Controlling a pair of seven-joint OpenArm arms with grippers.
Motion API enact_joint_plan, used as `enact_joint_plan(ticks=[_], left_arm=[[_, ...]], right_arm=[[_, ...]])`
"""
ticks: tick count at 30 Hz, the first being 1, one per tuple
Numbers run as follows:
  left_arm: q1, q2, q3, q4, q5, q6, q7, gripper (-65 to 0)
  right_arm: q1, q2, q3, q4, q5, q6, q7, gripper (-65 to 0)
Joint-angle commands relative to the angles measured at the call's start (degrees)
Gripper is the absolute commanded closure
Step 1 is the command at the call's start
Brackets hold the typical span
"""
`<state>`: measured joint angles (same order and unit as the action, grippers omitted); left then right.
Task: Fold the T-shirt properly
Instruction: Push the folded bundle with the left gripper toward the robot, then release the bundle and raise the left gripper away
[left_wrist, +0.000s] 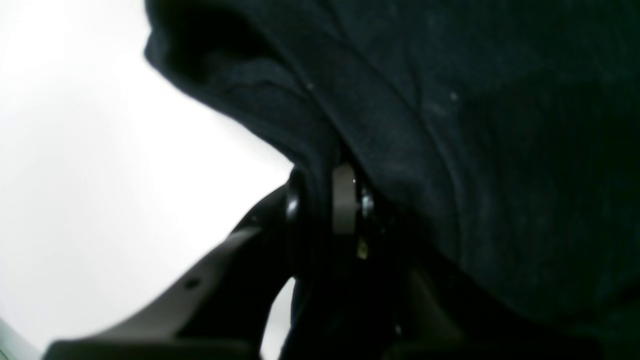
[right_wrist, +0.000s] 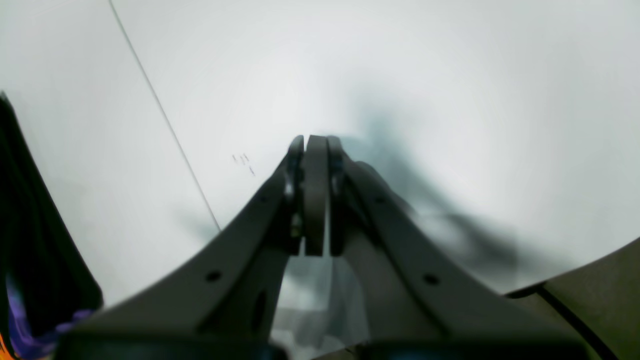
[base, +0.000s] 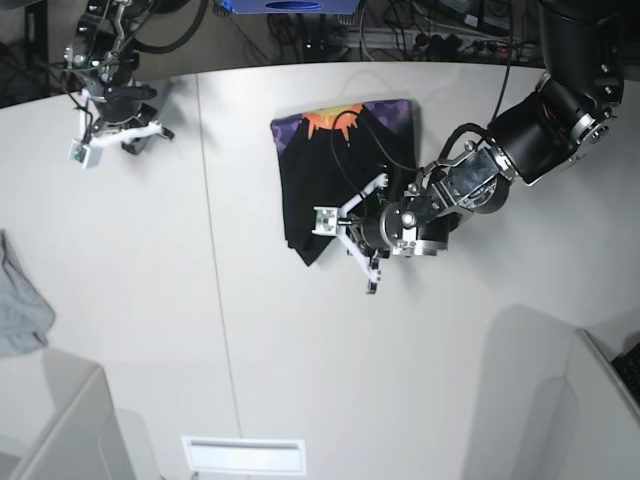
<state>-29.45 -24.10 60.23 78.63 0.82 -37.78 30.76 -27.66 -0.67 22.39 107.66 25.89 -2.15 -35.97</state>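
Note:
The black T-shirt (base: 340, 170) lies folded into a rough rectangle on the white table, its purple and orange print showing along the far edge. My left gripper (base: 325, 220) sits over the shirt's near part. In the left wrist view this left gripper (left_wrist: 317, 200) is shut on a fold of the black T-shirt (left_wrist: 450, 125), which fills the frame's right side. My right gripper (base: 80, 150) hovers at the table's far left, away from the shirt. Its fingers (right_wrist: 295, 165) are pressed together on nothing. The T-shirt (right_wrist: 30, 225) shows only at that view's left edge.
A small grey cloth (base: 20, 305) lies at the table's left edge. A thin seam (base: 215, 300) runs front to back across the table. Cables and equipment crowd the far edge (base: 400, 40). Raised white panels stand at the near left (base: 60, 420) and near right (base: 600, 400).

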Motion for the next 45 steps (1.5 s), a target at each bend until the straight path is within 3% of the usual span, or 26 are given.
enact_joint_plan(ticks=[1, 11, 19, 26, 27, 31, 35, 39, 45], left_arm=[[0.49, 0.93, 1.0, -0.61, -0.95, -2.22, 0.75, 0.0], [0.22, 6.12, 1.09, -2.98, -0.86, -2.22, 0.84, 0.0], [-1.98, 6.12, 1.18, -3.42, -0.86, -2.22, 0.84, 0.0], [-6.46, 6.12, 6.1, -3.42, -0.86, -2.22, 0.84, 0.0], [-6.81, 6.12, 6.19, -3.42, -0.86, -2.22, 0.84, -3.9], [-9.01, 6.3, 6.1, -3.42, -0.95, -2.22, 0.84, -33.4], [-11.56, 7.35, 6.01, -3.25, -1.04, -2.22, 0.84, -51.0], [-12.79, 7.53, 1.44, -2.28, -1.22, -2.22, 0.84, -56.6], [-11.21, 11.04, -16.58, -0.08, -1.3, -2.22, 1.02, -56.4]], right_arm=[[0.1, 0.36, 0.33, 1.05, 0.35, 0.17, 1.28, 0.0], [0.45, 0.36, 0.33, 1.05, 0.35, 0.09, 1.28, 0.0], [0.63, 0.36, 0.33, 0.96, 0.26, 0.09, 1.28, 0.0], [1.24, 0.36, 0.24, 0.87, 0.26, 0.09, 1.2, 0.0], [1.24, 0.36, 0.24, 0.87, 0.26, 0.09, 1.2, 0.0], [0.98, 0.36, 0.24, 0.87, 0.26, 0.09, 1.2, 0.0], [0.98, 0.36, 0.24, 0.87, 0.26, 0.09, 1.2, 0.0], [0.98, 0.36, -0.11, 0.87, 0.26, 0.09, 1.2, 0.0], [1.24, 0.36, -0.28, 0.87, 0.26, 0.09, 1.2, 0.0]])
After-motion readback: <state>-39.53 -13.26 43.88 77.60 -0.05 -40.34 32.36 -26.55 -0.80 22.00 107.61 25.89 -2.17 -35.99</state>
